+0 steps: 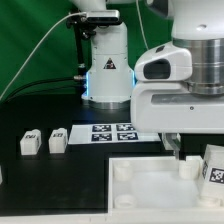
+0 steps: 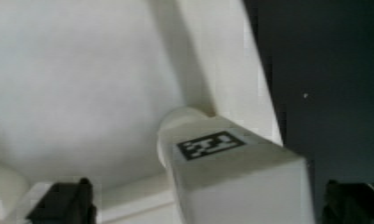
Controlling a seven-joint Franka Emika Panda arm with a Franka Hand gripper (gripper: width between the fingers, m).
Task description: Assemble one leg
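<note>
A leg (image 2: 234,170), a white block with a square tag, sits between my open gripper's (image 2: 205,205) two dark fingertips (image 2: 61,202) with a gap on each side. It rests tilted at the corner of the large white panel (image 2: 77,90). In the exterior view the same leg (image 1: 213,167) leans at the panel's (image 1: 150,190) near corner on the exterior view's right, under my gripper (image 1: 193,150). Only one finger (image 1: 173,148) shows plainly there. Two more legs (image 1: 28,142) (image 1: 57,138) stand on the table at the exterior view's left.
The marker board (image 1: 113,131) lies flat behind the panel, in front of the arm's base (image 1: 106,75). The panel has round corner sockets (image 1: 187,166). Black table (image 2: 326,70) shows beside the panel's rim in the wrist view.
</note>
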